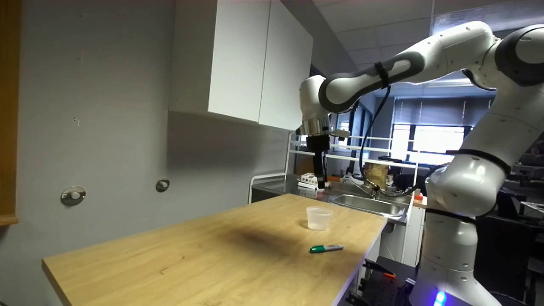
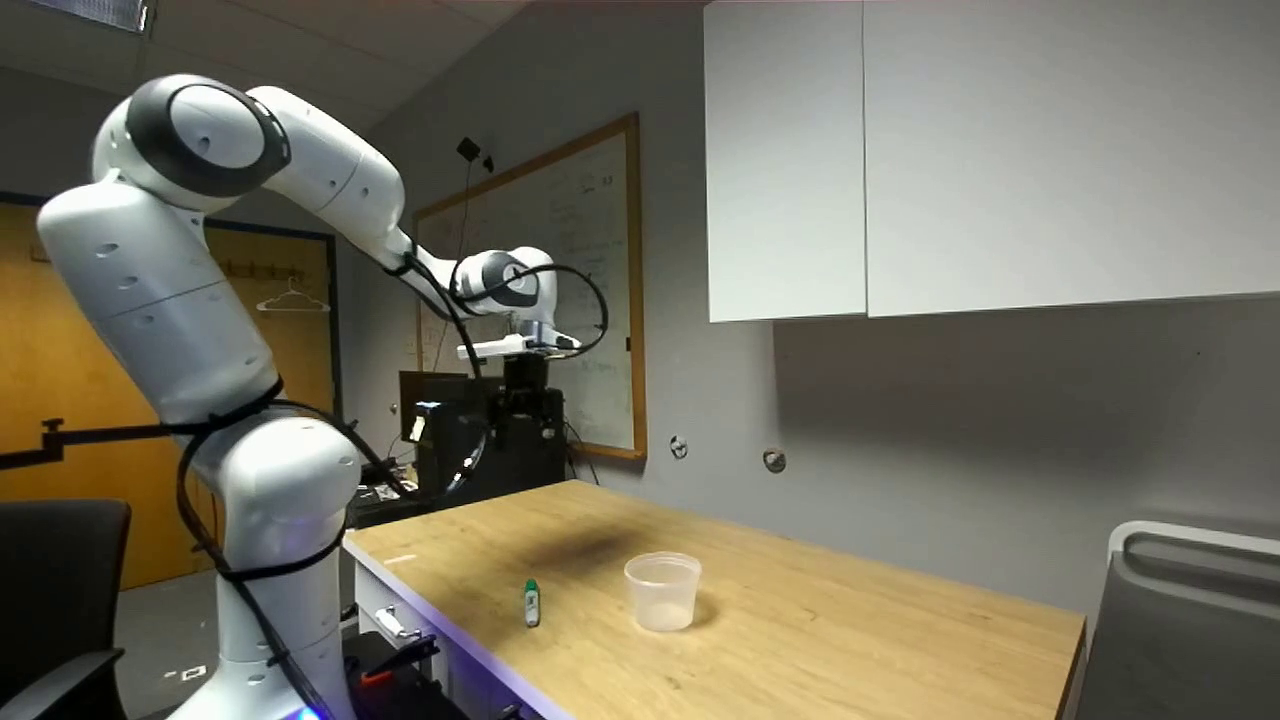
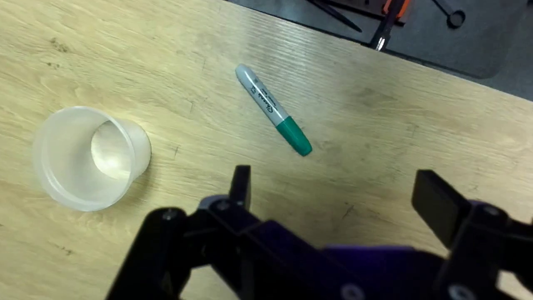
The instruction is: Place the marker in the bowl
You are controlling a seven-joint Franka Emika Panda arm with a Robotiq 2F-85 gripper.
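In the wrist view, at nine o'clock, we see a whitish, round bowl (image 3: 62,160) of smooth translucent plastic, its base gleaming. Toward twelve, we find a slim grey-and-green plastic marker (image 3: 273,110), smooth and faintly glossy. The pale yellow, wood-grained tabletop (image 3: 366,141) carries a soft sheen. Toward five, the black, two-fingered gripper (image 3: 337,193) looks mostly matt. In an exterior view, toward three, the white, rounded robot arm (image 1: 463,187) is glossy; toward four, a rectangular metal sink (image 1: 369,205) shines.
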